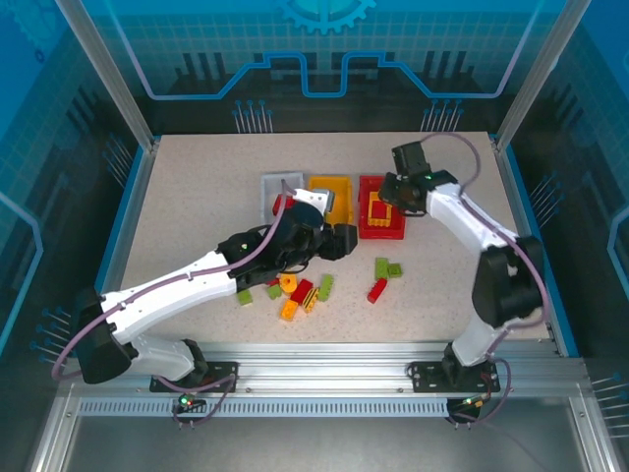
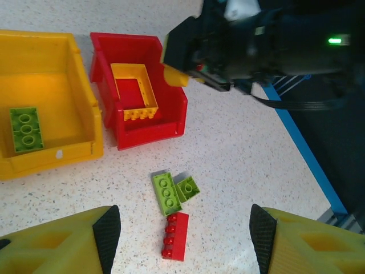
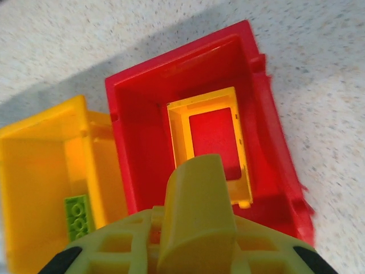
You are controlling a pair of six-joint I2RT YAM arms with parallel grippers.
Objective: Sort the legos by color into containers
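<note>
**Right fingers (image 1: 395, 192) clenched on a yellow piece (image 3: 199, 205) above the red bin (image 2: 171, 123); left fingers (image 1: 342, 241) spread, holding nothing.**
The white bin (image 1: 270, 187), yellow bin (image 2: 80, 74) and red bin stand side by side mid-table (image 1: 197, 197), with bare surface left of them and right toward the blue edge (image 1: 531, 246). A yellow frame (image 2: 140, 114) lies in the red bin under the held piece, and a green brick (image 2: 26, 129) lies in the yellow bin. Loose legos (image 1: 295, 290) crowd beside the left arm, and two green bricks (image 2: 166, 193) and a red brick (image 2: 174, 237) lie below the left fingers.

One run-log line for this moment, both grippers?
left gripper open | right gripper over red bin | yellow frame in red bin | green brick in yellow bin
</note>
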